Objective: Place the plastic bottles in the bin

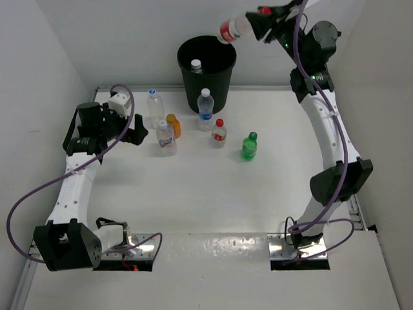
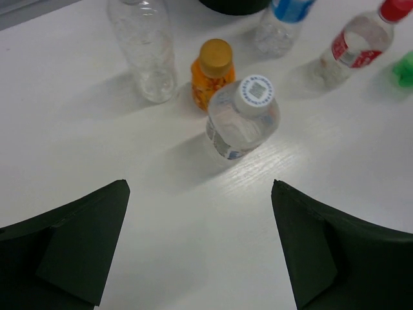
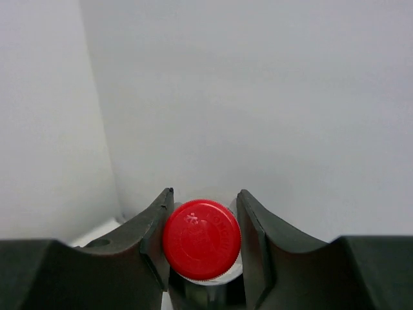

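My right gripper [image 1: 256, 24] is up by the back wall, right of the black bin's [image 1: 216, 90] rim. It is shut on a clear red-capped bottle [image 1: 230, 30] that lies sideways, its base over the rim. In the right wrist view the red cap [image 3: 201, 239] sits between the fingers [image 3: 151, 226]. One white-capped bottle [image 1: 196, 64] lies inside the bin. My left gripper [image 1: 138, 132] [image 2: 200, 187] is open and well above the table at the left, still well short of a squarish clear bottle [image 1: 166, 139] [image 2: 244, 117].
Standing on the table are a tall clear bottle [image 1: 155, 106] [image 2: 148, 55], an orange one [image 1: 173, 124] [image 2: 211, 74], a blue-labelled one [image 1: 205, 108] [image 2: 281, 26], a second red-capped one [image 1: 219, 133] [image 2: 355, 48] and a green one [image 1: 249, 146] [image 2: 405, 68]. Walls close in on three sides.
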`<action>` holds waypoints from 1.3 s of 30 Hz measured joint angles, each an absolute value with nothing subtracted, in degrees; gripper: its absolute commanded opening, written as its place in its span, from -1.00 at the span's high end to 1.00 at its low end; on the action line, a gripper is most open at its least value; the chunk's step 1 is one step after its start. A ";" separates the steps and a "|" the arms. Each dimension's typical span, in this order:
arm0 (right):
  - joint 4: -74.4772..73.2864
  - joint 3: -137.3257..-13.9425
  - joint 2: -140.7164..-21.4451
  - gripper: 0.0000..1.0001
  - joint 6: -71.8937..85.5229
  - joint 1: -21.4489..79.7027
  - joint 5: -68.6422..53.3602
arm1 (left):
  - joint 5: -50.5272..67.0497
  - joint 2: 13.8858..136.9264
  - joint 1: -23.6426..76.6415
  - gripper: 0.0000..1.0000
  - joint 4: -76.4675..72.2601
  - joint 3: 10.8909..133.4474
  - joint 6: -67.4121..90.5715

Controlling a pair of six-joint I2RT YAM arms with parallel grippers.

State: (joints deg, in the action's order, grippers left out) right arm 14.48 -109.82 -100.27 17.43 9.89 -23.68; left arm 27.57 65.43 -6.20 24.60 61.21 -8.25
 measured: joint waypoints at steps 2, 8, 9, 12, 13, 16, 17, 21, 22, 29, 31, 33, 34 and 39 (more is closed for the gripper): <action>16.97 -116.20 -102.94 0.91 17.72 11.84 -23.07 | 29.26 65.21 -5.34 -0.97 24.91 60.53 -10.07; 19.29 -129.14 -116.71 0.91 16.36 15.90 -20.36 | 31.86 65.14 -1.67 -1.00 25.63 57.76 -13.06; 18.70 -128.99 -119.11 0.91 15.73 16.21 -19.66 | 32.08 65.14 -1.34 -1.00 25.67 57.49 -13.41; 16.71 -126.28 -123.50 0.93 13.96 16.78 -17.61 | 32.05 65.17 -0.47 -1.00 25.26 56.47 -13.87; 15.75 -124.86 -124.66 0.93 13.02 16.97 -16.53 | 31.92 65.17 -0.23 -1.00 24.69 55.94 -14.04; 12.58 -122.74 -127.42 0.90 10.81 17.12 -13.87 | 31.48 65.25 0.89 -1.00 23.20 54.50 -14.13; 11.66 -122.69 -128.11 0.72 10.24 17.12 -13.17 | 31.18 65.25 1.48 -1.00 22.44 53.95 -14.09; 9.26 -123.50 -128.55 -0.43 9.52 17.15 -11.66 | 27.88 66.26 4.49 -1.00 17.98 52.16 -13.43; 9.19 -124.07 -128.55 -0.58 9.23 17.17 -11.29 | 26.81 66.89 5.17 -1.00 16.58 51.83 -13.13; 8.54 -125.01 -126.74 -0.88 8.86 17.85 -10.37 | 17.54 75.83 8.78 -1.00 4.84 51.13 -10.00; 7.25 -124.62 -125.25 -0.88 9.02 17.87 -10.44 | 15.68 79.05 8.99 -1.00 2.46 51.22 -8.88; 6.04 -122.78 -122.23 -0.88 9.32 17.80 -10.59 | 14.85 82.35 9.04 -0.95 0.99 51.51 -8.05; 5.61 -120.92 -120.07 -0.88 9.47 17.76 -10.72 | 14.74 83.61 9.06 -0.91 0.34 51.66 -7.77; 3.62 -108.84 -106.56 -0.88 9.45 16.38 -12.29 | 16.71 86.56 9.08 -0.04 -1.19 52.90 -6.70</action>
State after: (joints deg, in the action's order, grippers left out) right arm 3.62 -108.84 -106.56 9.45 16.38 -12.29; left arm 16.71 86.56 9.08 -1.19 52.90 -6.70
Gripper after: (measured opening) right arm 0.939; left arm 0.696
